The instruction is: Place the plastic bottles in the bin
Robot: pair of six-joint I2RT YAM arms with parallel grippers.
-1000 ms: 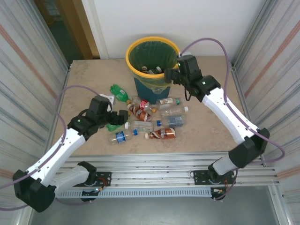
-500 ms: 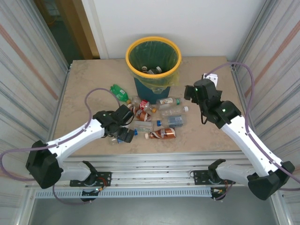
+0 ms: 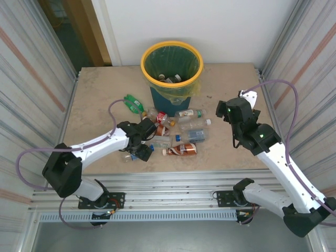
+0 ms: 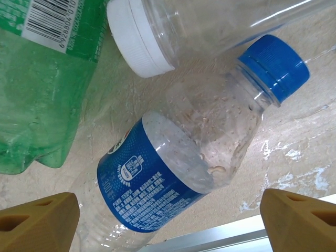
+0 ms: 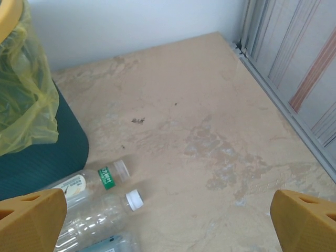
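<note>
Above the table (image 4: pixel 294 147), left claw (image 4: pixel 168 216) gapes astride blue-labelled bottle (image 4: pixel 178 173).

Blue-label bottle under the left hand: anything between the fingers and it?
Nothing visible. The blue-label bottle lies straight ahead of the open left hand; a green bottle and a white-capped clear bottle lie close beside it, not in the way.

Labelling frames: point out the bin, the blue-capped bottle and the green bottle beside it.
bin (image 3: pixel 171 44): top external view, yellow rim.
blue-capped bottle (image 4: pixel 157 194): left wrist view, blue label.
green bottle (image 4: pixel 42 94): left wrist view, body.
</note>
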